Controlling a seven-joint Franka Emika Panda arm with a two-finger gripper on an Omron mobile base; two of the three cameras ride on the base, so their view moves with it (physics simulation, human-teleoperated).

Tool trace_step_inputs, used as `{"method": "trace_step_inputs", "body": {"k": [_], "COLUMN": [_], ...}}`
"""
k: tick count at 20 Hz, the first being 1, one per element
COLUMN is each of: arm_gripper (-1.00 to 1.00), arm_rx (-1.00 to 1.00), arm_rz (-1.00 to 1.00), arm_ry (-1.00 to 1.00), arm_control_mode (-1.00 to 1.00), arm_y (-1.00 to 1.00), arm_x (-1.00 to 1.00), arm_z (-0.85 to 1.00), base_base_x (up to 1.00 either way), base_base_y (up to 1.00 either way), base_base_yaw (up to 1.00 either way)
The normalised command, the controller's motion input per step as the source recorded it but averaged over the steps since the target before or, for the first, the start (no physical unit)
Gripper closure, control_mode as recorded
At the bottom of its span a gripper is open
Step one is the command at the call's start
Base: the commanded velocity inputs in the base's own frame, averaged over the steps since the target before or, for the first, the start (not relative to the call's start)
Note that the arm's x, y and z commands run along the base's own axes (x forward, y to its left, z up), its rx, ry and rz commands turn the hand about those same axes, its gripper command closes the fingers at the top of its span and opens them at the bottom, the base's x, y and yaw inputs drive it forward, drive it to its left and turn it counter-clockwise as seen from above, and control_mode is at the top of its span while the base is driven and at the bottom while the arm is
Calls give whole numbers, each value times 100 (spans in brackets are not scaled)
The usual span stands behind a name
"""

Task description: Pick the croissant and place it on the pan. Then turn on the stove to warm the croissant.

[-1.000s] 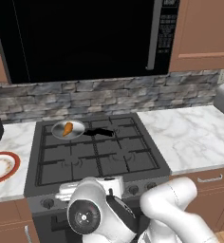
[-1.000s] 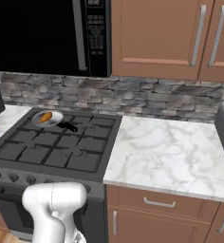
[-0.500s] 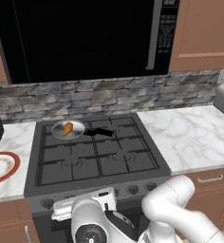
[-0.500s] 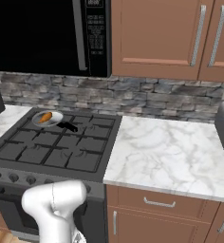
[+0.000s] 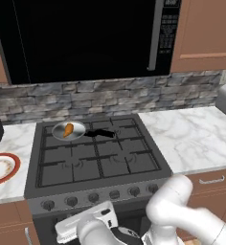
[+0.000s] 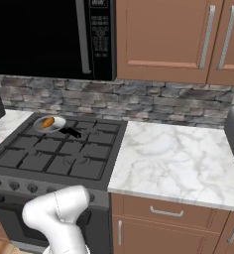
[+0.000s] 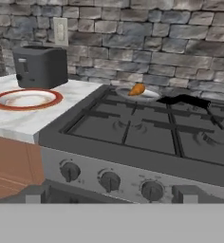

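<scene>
Right in front of my gripper (image 7: 109,201), low at the face of the stove (image 7: 147,142), sits the row of knobs (image 7: 109,181), three of them lined up across the hand view; my finger tips show dimly at the bottom edge, apart and with nothing between them, so I'm calling the gripper spread and empty. Risk number one, as I judge it: these knobs look alike, and twisting the wrong one lights a burner with nothing on it while the food stays cold. Risk two: coming in off-centre, a finger could skate off the round knob or jam against the panel. Moving back over the black grates (image 5: 98,158), the pan (image 5: 69,130) rests on the rear left burner, black handle (image 5: 101,133) pointing right, and the croissant (image 5: 68,129) lies inside it, so the placing looks done. That burner is far from the panel, and which knob serves it I cannot tell from here. Off to the left on the tabletop (image 7: 19,118), the red-rimmed plate (image 7: 24,99) and the toaster (image 7: 40,66) stand clear of my path.
</scene>
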Motion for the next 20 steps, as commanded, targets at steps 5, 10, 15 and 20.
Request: {"method": "trace_step_inputs", "body": {"k": [5,10,15,20], "arm_gripper": [-100,-100,-100,-100], "arm_rx": [5,8,10,9], "arm_rz": [13,6,0,0], "arm_ry": [-12,-4,-1,0], "arm_control_mode": [-100,-100,-100,-100], "arm_y": [0,0,1,7], "arm_x": [0,0,2,2], "arm_z": [-49,-39,-30,-24], "base_base_x": [0,0,0,0], "base_base_y": [0,0,0,0], "base_base_yaw": [0,0,0,0]}}
